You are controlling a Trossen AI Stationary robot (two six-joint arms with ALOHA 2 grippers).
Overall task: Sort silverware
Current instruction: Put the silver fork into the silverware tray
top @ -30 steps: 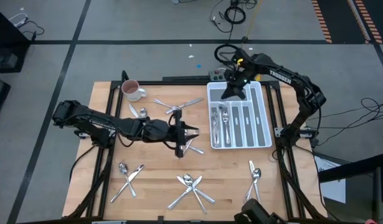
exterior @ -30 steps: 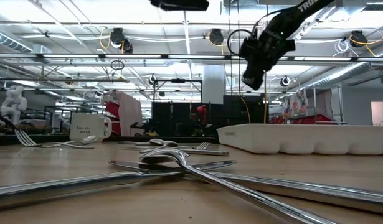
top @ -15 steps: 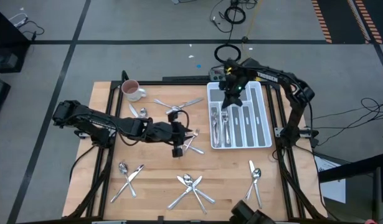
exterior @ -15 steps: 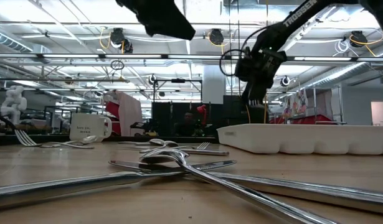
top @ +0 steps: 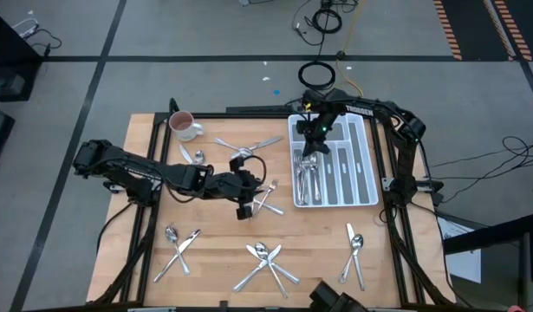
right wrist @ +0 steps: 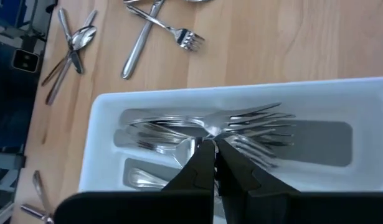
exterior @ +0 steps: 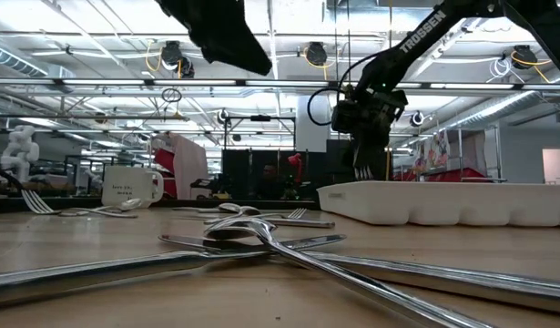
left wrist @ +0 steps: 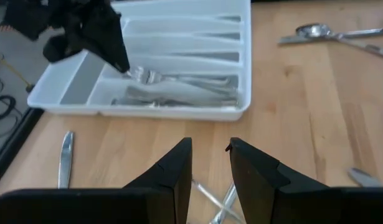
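Overhead, the right gripper is hanging with fingers clenched over the far left slot of the white divided plastic tray near the wooden tabletop's right edge, seemingly pinching a shiny silver fork. Mid-tabletop, the left gripper, fingers parted, is hovering above crossed loose silverware.

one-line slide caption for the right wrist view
Right pincer shut, tips above forks in the white tray.

Left arm: we see it stretched low, its dark two-finger left gripper parted.
Right arm: folded inward, dark right gripper closed, pointing down.
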